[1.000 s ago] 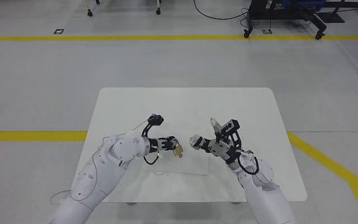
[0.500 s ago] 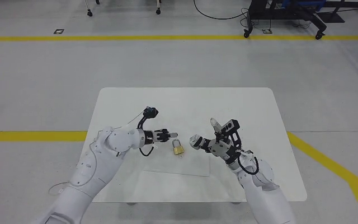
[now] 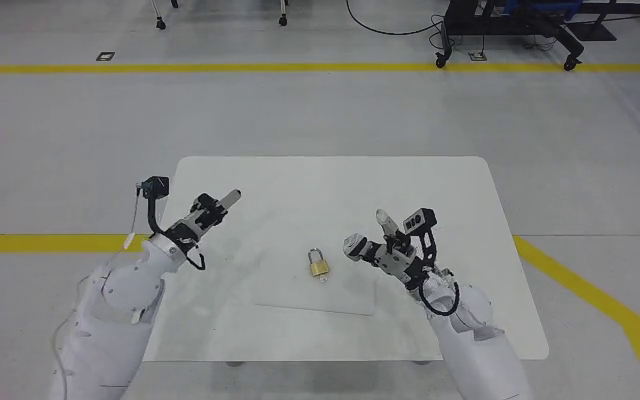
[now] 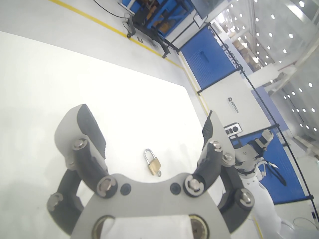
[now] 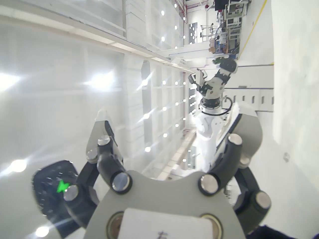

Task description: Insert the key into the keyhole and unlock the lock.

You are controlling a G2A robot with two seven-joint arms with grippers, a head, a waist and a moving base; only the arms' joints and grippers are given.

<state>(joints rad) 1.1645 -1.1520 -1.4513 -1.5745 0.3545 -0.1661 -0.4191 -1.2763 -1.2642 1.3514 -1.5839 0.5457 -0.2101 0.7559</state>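
The padlock [image 3: 319, 263] lies flat on the white worktop [image 3: 420, 180], between the two arms and well clear of both. Its long axis runs away from the robot: the shackle points to the far edge and the base faces the robot.

The right pincer [image 3: 366, 230] is the nearer one, just off to the lock's side, with its fingers spread and nothing in them. The left pincer [image 3: 222, 197] is farther off, raised near the worktop's edge. It is also spread wide and empty, so the lock lies rightward and toward the robot from it.

The left wrist view frames the lock between its open fingers [image 4: 82, 125] and shows a small silver key [image 4: 159, 174] at the base, apparently seated in the keyhole. In the top view the key is only a speck. The right wrist view looks across at the other arm.
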